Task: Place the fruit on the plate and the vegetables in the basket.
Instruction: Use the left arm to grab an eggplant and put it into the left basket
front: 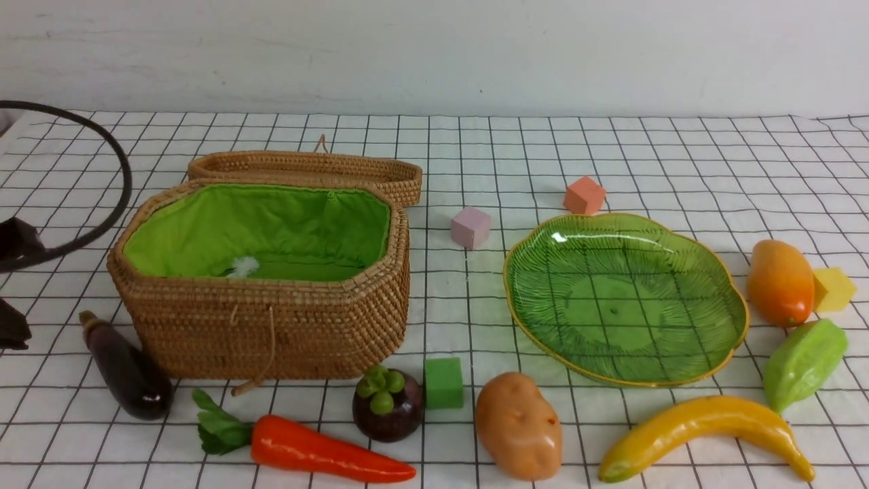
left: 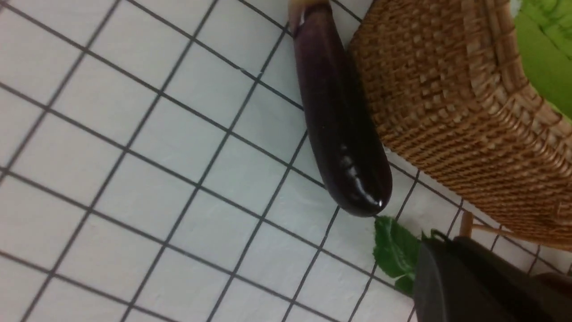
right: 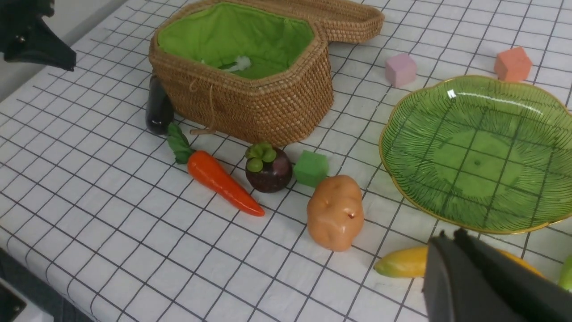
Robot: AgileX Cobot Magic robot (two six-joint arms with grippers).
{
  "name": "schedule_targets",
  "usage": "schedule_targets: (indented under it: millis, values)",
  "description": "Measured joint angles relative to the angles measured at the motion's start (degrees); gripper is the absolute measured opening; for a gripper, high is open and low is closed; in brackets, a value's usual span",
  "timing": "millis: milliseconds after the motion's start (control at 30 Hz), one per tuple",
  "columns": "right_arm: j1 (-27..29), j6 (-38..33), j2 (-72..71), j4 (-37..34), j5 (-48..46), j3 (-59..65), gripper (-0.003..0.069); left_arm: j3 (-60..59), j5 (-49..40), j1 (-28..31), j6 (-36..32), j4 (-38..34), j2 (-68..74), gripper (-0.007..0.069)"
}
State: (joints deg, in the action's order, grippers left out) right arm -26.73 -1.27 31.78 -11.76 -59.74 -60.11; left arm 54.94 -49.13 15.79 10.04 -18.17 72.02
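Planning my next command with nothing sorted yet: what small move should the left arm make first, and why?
Probably open the left gripper and lower it over the eggplant. Its jaws are shut, and that eggplant lies nearest this arm, close beside the open basket, so the carry looks short.

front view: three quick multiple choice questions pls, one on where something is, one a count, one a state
1. The eggplant lies: A on the cloth beside the basket; B inside it; C on its lid.
2. Foam cubes in view: A two; B three; C four.
3. The plate holds: A nothing; B one toy; C three toys.
Answers: 1 A, it lies on the checked cloth at the basket's left end. 2 C, there are pink, orange, green and yellow ones. 3 A, only bare green glass shows.
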Motion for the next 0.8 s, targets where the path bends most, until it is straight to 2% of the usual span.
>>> schedule_targets:
  millis: [133,233,367,400,567,700,800]
  values:
    - [0.0,-0.1,0.0,0.8,0.5,-0.1,0.0004,0.0,3.2,2.0,-2.0,-2.4,4.9,-0.0011]
    - [0.0,-0.1,0.0,1.0,0.6,-0.1,0.0006,0.0,6.5,2.8,-2.1,-2.6,8.7,0.0026]
    - [0.0,-0.1,0.0,1.1,0.6,-0.1,0.0009,0.0,10.6,2.8,-2.1,-3.0,13.1,0.0129]
    - [0.0,-0.1,0.0,1.0,0.6,-0.1,0.0011,0.0,12.5,2.8,-2.1,-3.4,14.8,0.0194]
    - [0.0,0.0,0.0,-0.6,0.6,-0.1,0.0014,0.1,20.4,2.8,-2.1,-4.2,20.5,0.0388]
    - [0.0,0.0,0.0,-1.7,0.6,-0.1,0.0016,0.2,24.0,2.8,-2.3,-6.2,24.1,0.0449]
    - [0.0,0.0,0.0,-2.0,0.6,-0.1,0.0017,0.2,25.4,2.8,-3.1,-7.9,26.1,0.0454]
